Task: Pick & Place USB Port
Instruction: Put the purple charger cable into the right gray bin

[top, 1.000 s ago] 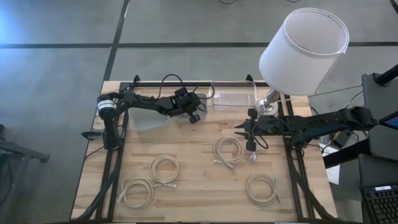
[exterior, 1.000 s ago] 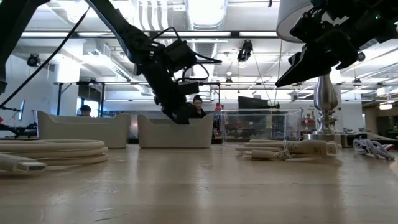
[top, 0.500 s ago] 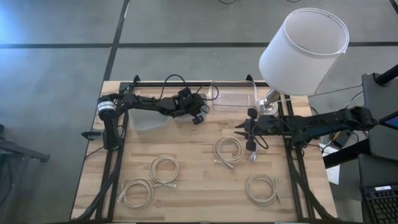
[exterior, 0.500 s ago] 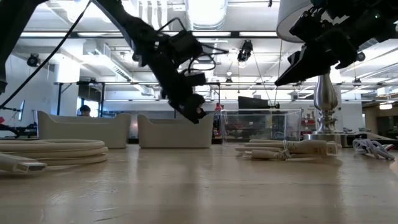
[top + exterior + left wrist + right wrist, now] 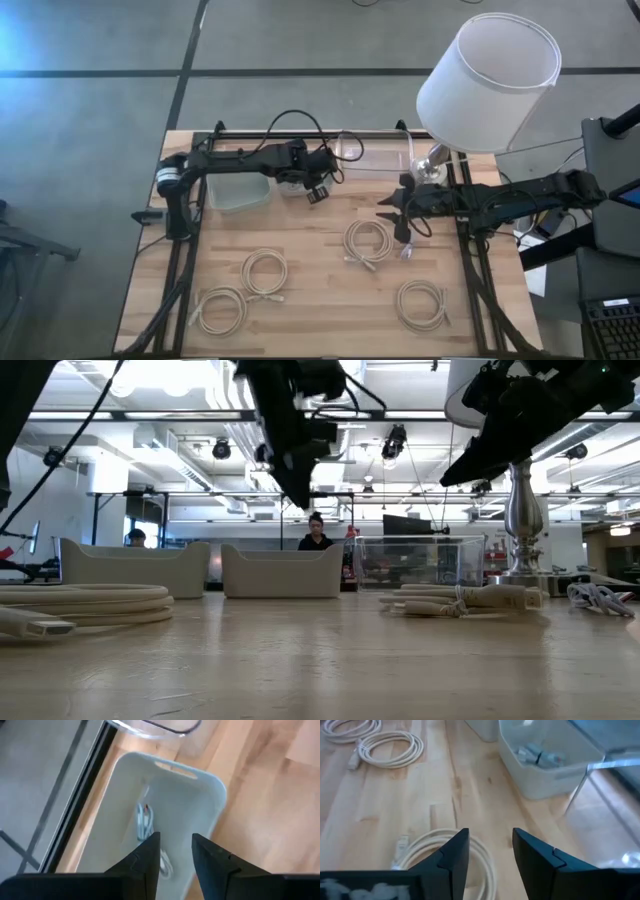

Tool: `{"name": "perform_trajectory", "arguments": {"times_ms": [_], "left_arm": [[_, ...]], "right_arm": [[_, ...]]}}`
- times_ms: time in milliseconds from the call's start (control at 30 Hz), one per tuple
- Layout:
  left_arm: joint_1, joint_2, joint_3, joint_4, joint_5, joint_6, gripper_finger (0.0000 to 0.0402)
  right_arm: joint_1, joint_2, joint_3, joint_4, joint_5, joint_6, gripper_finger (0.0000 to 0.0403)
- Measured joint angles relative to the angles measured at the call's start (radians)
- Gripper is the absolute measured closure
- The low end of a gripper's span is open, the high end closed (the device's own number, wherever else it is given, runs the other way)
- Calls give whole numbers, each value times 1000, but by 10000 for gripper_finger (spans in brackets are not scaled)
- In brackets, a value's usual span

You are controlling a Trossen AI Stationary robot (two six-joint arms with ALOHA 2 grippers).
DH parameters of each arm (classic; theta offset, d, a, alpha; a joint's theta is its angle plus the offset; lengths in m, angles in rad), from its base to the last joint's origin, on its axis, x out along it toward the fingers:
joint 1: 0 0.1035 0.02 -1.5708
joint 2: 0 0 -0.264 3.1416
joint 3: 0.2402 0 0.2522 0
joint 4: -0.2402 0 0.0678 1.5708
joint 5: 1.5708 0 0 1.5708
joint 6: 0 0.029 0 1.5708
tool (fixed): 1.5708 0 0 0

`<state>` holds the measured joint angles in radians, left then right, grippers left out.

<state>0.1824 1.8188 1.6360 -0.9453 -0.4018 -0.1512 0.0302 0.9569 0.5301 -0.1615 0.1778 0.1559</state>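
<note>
1. Left gripper (image 5: pixel 318 190) hung raised over the white bin (image 5: pixel 292 182) at the table's (image 5: pixel 320 290) back edge, fingers (image 5: pixel 145 860) apart with a narrow gap, holding nothing.
2. In that bin, a pale coiled cable (image 5: pixel 145 822) with a plug end — possibly the USB cable, hard to tell.
3. On the wood in front: four coiled cables, one (image 5: pixel 368 241) just below the right gripper (image 5: pixel 388 210).
4. Right gripper held above the table near the lamp base (image 5: pixel 430 168), fingers (image 5: pixel 451 857) spread and empty.
</note>
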Motion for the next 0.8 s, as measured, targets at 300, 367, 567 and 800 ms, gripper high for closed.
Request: {"name": "perform_trajectory", "arguments": {"times_ms": [300,367,567,800], "left_arm": [[-180,-131,-85,-9,-286,-119,287],[-217,-168,-134,12,-293,-164,286],[-292,-283,-297,56,-294,-301,287],[-303,-399,-487,238,-295,-366,287]], "right_arm": [[67,0,18,-242,2,320,261],[80,0,18,-315,2,386,264],[152,0,17,-536,5,716,256],[245,0,-16,-566,31,999,247]]}}
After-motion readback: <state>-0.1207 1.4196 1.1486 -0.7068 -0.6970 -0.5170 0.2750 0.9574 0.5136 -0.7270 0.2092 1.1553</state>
